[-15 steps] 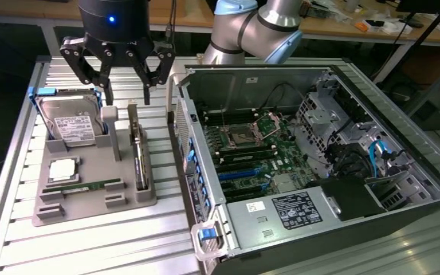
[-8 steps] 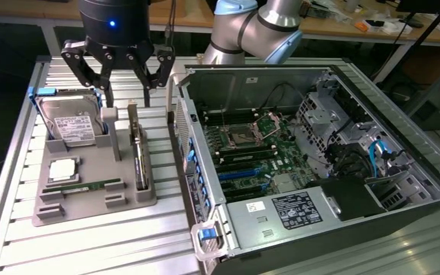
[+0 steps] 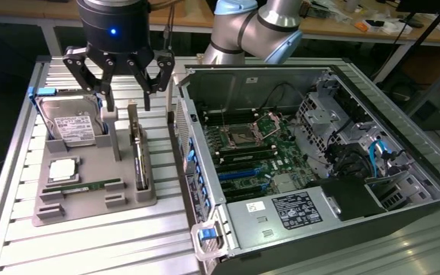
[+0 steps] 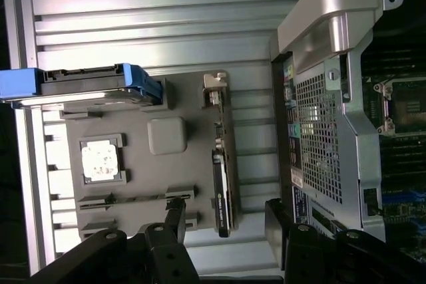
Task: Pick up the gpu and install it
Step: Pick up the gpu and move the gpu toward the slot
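A robot arm's black gripper (image 3: 128,105) hangs over the far end of a grey moulded tray (image 3: 90,213) that lies on a ribbed aluminium table (image 3: 90,247). Its jaws stand wide apart and hold nothing. The two fingers (image 3: 108,97) point straight down.

The gpu (image 3: 137,153), a thin black card, stands on its long edge in a slot along the side of the tray nearest the computer case (image 3: 235,86). In the exterior view, its far end sits just below and between the fingertips. In the wrist view, the gpu (image 4: 223,177) runs in line with the gap between the gripper's (image 4: 226,221) fingers (image 4: 175,221), one finger on each side of the card's end (whether either finger touches it cannot be told).

The tray also carries a silver hard drive (image 3: 71,123) with a white label, propped at the exterior view's left of the card, well apart from it. In front of the drive lies a square processor chip (image 3: 62,170). A narrow green RAM stick (image 3: 90,186) lies just in front of that.

To the exterior view's right of the tray, just beside it, the computer case lies open on its side. Its green motherboard (image 3: 258,154) faces up.
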Tool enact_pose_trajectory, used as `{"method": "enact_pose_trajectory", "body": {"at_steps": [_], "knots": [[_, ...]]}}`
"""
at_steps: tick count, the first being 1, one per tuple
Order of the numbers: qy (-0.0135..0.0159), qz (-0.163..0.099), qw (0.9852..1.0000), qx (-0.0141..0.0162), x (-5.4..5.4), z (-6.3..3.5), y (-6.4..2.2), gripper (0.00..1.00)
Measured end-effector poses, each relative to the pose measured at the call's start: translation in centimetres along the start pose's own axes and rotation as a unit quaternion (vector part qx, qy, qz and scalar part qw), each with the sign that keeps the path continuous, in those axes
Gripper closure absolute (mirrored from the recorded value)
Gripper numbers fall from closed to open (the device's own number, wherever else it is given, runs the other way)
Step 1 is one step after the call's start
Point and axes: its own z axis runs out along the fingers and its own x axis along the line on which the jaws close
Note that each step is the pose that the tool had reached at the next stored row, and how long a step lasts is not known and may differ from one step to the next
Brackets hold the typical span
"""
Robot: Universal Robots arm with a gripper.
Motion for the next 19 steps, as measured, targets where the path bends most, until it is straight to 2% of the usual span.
{"method": "enact_pose_trajectory", "body": {"at_steps": [5, 19], "knots": [[0.0, 0.0, 1.0, 0.0, 0.0, 0.7, -0.03, 0.4], [0.0, 0.0, 1.0, 0.0, 0.1, 3.51, -0.16, 0.4]]}}
